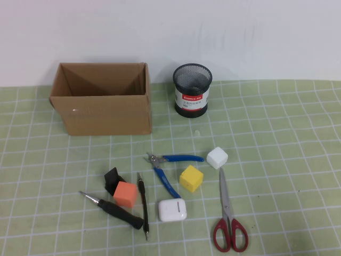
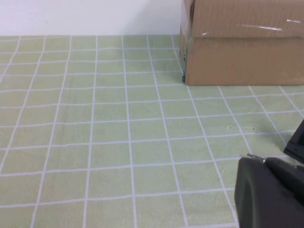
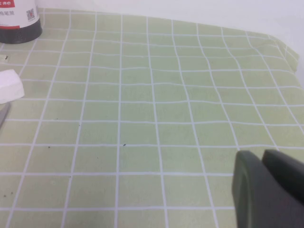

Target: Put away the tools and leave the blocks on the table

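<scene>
On the green gridded table [image 1: 277, 133], the tools lie from the middle toward the front edge, and neither gripper is close to any of them: the left gripper [image 2: 270, 190] shows only in its own wrist view, its dark fingers together above bare mat, the cardboard box [image 1: 101, 104] well beyond it; the right gripper [image 3: 270, 185] shows likewise only in its wrist view, fingers together over open grid, with the white block [image 1: 217, 157] and the black mesh pen cup [image 1: 192, 89] far off from it. Taking the yellow block [image 1: 191, 178] as the landmark: the blue-handled pliers [image 1: 168, 168] lie just to its left, handles spread, one pointing toward the white block behind and to the right; the red-handled scissors [image 1: 228, 218] lie to its right and nearer the front, blades closed and pointing away from the robot; the white earbud case [image 1: 172, 210] sits in front and slightly left. Further left, the thin screwdriver [image 1: 143, 205] lies lengthwise, and the thick black-handled screwdriver [image 1: 114, 209] slants across beside it, their front ends touching or nearly so. The orange block [image 1: 126, 193] sits between them, against a small black object [image 1: 111, 178]. The box stands open-topped at the back left, the cup at the back centre; the whole right side of the mat is open room
</scene>
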